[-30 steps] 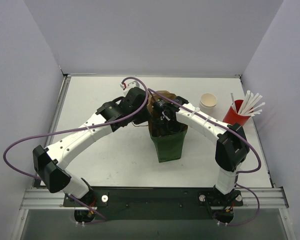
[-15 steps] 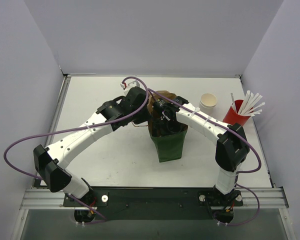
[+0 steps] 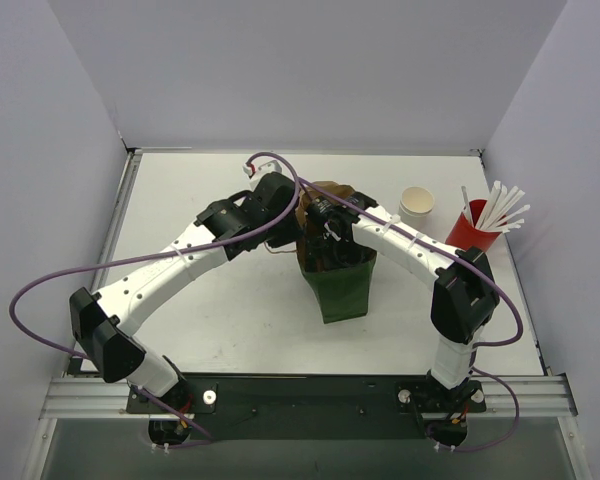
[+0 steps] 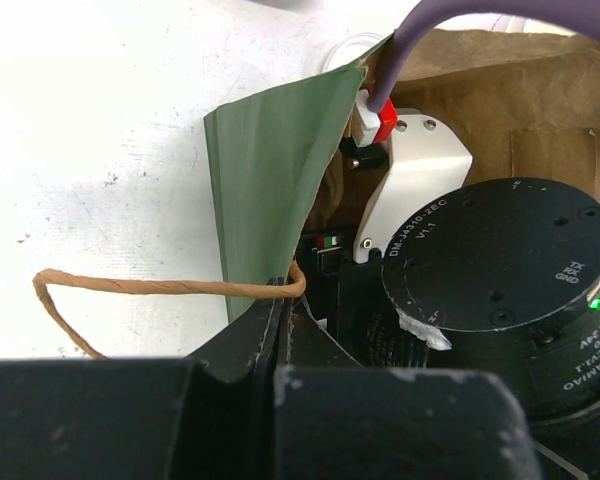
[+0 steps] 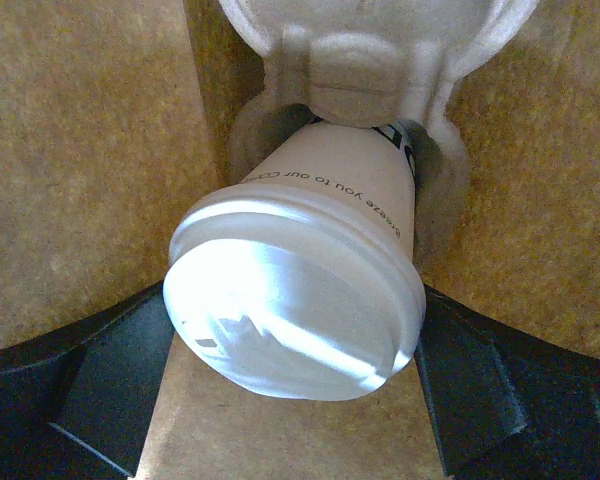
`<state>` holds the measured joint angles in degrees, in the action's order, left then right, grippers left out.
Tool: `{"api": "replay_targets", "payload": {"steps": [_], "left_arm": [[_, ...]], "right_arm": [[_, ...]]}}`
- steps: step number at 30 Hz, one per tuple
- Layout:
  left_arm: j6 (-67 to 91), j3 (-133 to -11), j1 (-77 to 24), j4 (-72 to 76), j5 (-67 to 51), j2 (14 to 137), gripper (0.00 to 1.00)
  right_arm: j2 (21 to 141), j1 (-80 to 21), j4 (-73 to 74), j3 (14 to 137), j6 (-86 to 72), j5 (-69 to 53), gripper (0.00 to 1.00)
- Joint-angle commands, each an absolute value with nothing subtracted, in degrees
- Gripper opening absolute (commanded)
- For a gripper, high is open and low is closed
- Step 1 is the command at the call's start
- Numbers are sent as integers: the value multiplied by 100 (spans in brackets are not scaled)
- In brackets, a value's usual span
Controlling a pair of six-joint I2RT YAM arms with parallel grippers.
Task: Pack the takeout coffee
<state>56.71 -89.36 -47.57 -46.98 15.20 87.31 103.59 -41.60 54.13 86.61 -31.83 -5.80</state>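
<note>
Okay, my right gripper (image 5: 295,335) clamps one cup (image 5: 310,265) inside the bag (image 3: 340,292), left gripper (image 4: 277,335) pinches its rim; other cup (image 3: 416,203) waits outside.

The white-and-black left arm (image 3: 180,265) is standing on its base at 7 o'clock in the top view. It is sticking its elbow out toward 8 o'clock and stretching its forearm toward 2 o'clock, with the wrist sitting near the centre. Its black two-finger left gripper (image 4: 278,325) is pinching its fingers together on the edge of the green paper bag (image 4: 265,170). The white-and-black right arm (image 3: 410,245) is standing at 5 o'clock, folding at a black elbow at 4 o'clock and reaching toward 10 o'clock. Its wrist is tipping downward. Its black two-finger right gripper (image 5: 295,320) is pointing down, its fingers (image 5: 110,380) pressing both sides of the white lidded paper cup (image 5: 325,190).
</note>
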Motion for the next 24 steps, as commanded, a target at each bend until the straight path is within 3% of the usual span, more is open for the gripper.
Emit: {"api": "replay_targets", "payload": {"steps": [1,24], "left_arm": [[5599,-9281,-4816,-4904,1292,8798,0],[5467,-9800,-4852,-5440,1441,8868,0]], "right_arm": [[10318,-4096,5713,8763,-3182,123,88],[10301,-4149,5801,9070,-3270,44,89]]}}
